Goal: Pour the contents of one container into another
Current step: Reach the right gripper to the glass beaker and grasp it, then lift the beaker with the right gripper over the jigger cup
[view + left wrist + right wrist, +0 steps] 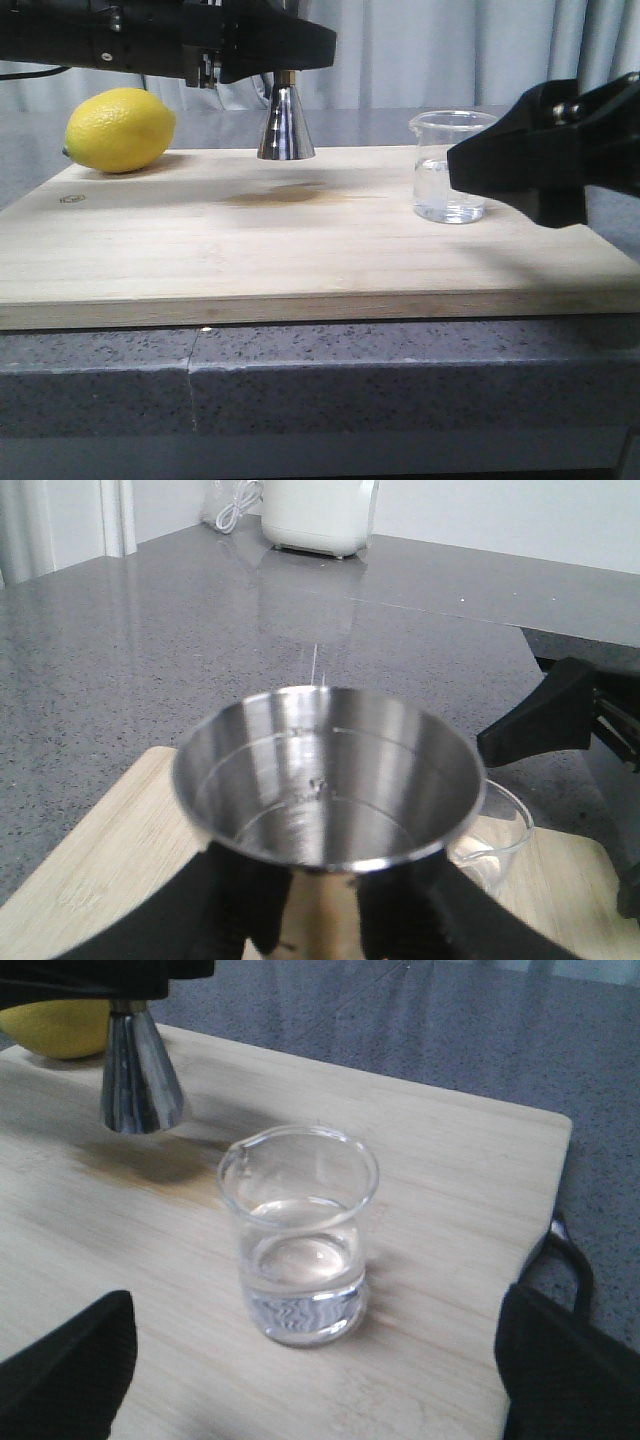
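Note:
The steel jigger [285, 125] hangs upright a little above the back of the wooden board [300, 250], casting a shadow below. My left gripper [285, 75] is shut on its upper part; in the left wrist view the black fingers [240, 900] clamp below the jigger's open cup [325, 780], which looks empty. The glass beaker [445, 165] stands on the board's right side, about half full of clear liquid [300, 1260]. My right gripper [310, 1355] is open, its fingers spread wide just short of the beaker [298, 1230], not touching it.
A yellow lemon [120, 130] lies on the board's back left corner. The board rests on a grey speckled counter [400, 370]. A white appliance [320, 515] stands far back on the counter, and curtains hang behind.

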Controlling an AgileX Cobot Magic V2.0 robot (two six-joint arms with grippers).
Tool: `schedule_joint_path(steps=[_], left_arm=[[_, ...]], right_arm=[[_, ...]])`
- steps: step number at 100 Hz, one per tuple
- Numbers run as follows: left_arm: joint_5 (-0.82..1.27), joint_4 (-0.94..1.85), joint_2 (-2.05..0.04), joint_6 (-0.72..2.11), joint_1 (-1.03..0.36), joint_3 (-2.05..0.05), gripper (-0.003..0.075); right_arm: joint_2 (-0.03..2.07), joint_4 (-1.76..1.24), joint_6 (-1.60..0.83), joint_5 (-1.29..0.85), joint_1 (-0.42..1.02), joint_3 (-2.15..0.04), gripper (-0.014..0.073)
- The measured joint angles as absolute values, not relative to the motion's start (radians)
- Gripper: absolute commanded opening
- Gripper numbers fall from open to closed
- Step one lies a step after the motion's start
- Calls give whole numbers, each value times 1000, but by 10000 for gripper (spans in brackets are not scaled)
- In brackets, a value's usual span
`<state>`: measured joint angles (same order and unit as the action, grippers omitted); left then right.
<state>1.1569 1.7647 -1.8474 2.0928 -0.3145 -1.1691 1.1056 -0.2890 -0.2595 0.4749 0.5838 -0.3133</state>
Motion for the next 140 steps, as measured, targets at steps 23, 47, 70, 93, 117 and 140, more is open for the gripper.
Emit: schedule_joint_path(steps=[23,47,70,93,117,140], left_arm=[[1157,1765,-1847,2093,-314,-1169,220],[1157,1765,-1847,2093,-314,-1169,220],[1157,1765,-1847,2093,-314,-1169,220],[1157,1765,-1847,2093,-314,-1169,220],[1157,1765,-1847,2093,-314,-1169,220],[1157,1765,-1847,2093,-314,-1169,220]], right_arm=[[1245,-276,-259,656,584,-313,659],[1364,-221,-226,805,584,-313,659],[1449,-211,-160,890,584,-334,659],[1496,-182,-154,894,585,-367,624],[1497,-180,-151,896,585,-371,388],[1497,-180,-150,896,585,-371,294]])
